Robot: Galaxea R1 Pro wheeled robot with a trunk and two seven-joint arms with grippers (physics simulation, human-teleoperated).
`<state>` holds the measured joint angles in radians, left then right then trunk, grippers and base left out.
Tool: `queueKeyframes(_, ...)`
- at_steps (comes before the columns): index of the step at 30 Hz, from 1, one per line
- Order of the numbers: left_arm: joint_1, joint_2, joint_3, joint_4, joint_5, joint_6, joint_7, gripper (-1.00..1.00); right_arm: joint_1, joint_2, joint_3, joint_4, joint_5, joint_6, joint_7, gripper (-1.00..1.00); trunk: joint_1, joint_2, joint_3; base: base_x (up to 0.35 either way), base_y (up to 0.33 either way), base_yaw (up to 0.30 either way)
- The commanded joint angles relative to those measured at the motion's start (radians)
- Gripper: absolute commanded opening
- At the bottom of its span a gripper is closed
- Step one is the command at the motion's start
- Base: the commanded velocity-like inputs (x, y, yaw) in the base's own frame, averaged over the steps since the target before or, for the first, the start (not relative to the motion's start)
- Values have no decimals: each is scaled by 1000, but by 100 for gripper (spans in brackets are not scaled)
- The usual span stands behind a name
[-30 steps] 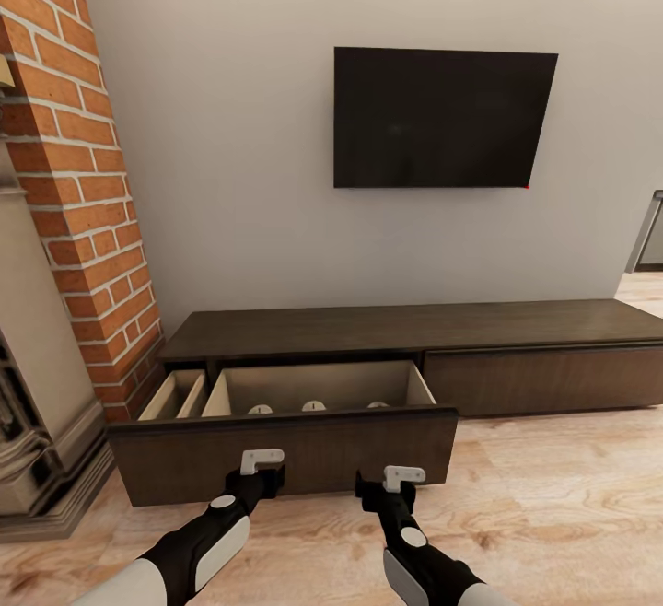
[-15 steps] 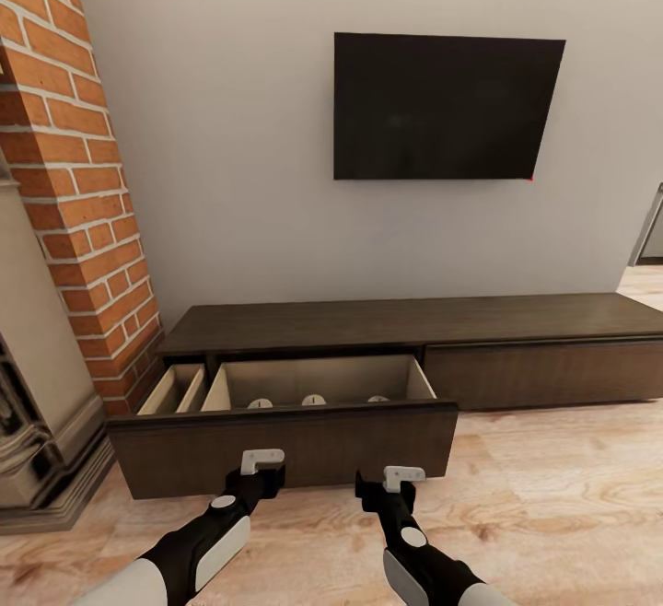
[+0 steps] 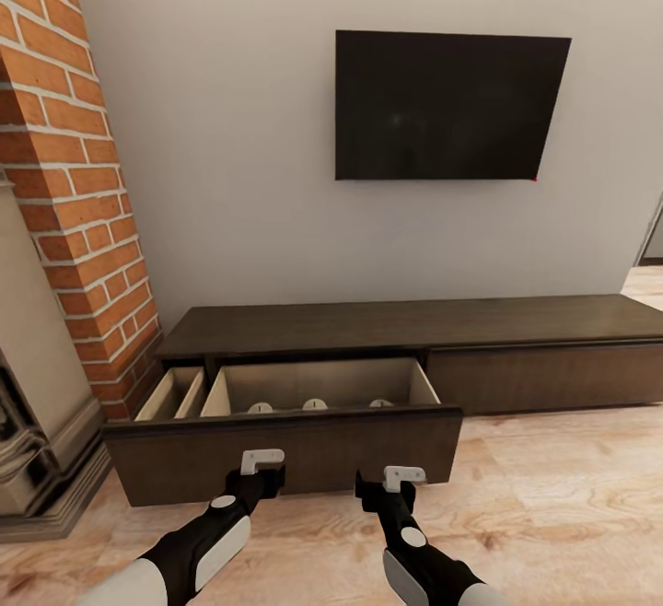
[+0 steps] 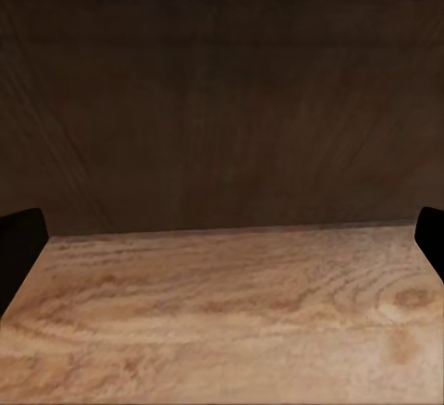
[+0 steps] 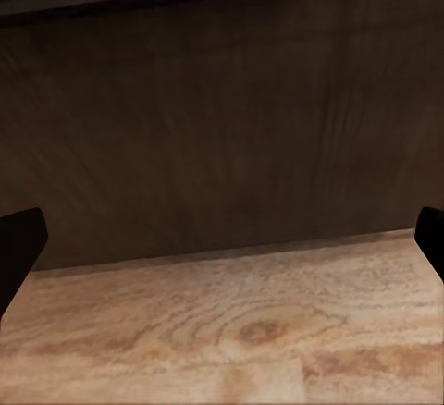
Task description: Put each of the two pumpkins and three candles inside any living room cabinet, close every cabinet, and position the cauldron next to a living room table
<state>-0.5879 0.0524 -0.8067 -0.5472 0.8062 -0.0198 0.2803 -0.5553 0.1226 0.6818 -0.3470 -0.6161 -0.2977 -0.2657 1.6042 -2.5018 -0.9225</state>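
Observation:
The long low dark brown cabinet [image 3: 405,325] stands against the wall with its left drawer [image 3: 285,454] pulled out. Just above the drawer front peek the pale tops of three candles [image 3: 315,403], side by side with dark wicks. My left gripper [image 3: 262,460] and right gripper [image 3: 403,477] hover low in front of the drawer front, a little short of it. Both are open and empty. In the left wrist view the black fingertips [image 4: 18,248] sit far apart, facing the dark panel [image 4: 222,100]. The right wrist view shows the same panel [image 5: 222,128]. The pumpkins, cauldron and table are out of view.
A brick column [image 3: 74,173] and a grey stone fireplace surround [image 3: 37,422] stand at the left, close to the drawer's end. A black TV [image 3: 447,107] hangs on the wall above. Light wood floor [image 3: 552,495] stretches to the right, with a doorway [image 3: 649,247] at the far right.
The whole head view has shifted a little, so the camera moved. The drawer stays pulled out, and both grippers hold the same pose before it.

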Motion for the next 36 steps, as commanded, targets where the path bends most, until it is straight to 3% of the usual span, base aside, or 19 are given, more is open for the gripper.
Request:
queueKeyframes(1, -1, 1, -9, -2, 8, -2, 8, 100, -1, 0, 9, 0, -8, -4, -6, 100, 0, 0, -1, 133, 35, 0)
queueKeyframes(10, -1, 0, -9, -2, 8, -3, 8, 100, -1, 0, 8, 0, -8, -4, -6, 100, 0, 0, -1, 28, 7, 0)
queueKeyframes(36, -1, 0, -9, -2, 8, -3, 9, 100, -2, -1, 8, 1, -8, -4, -6, 100, 12, -7, -102, 0, 0, 0)
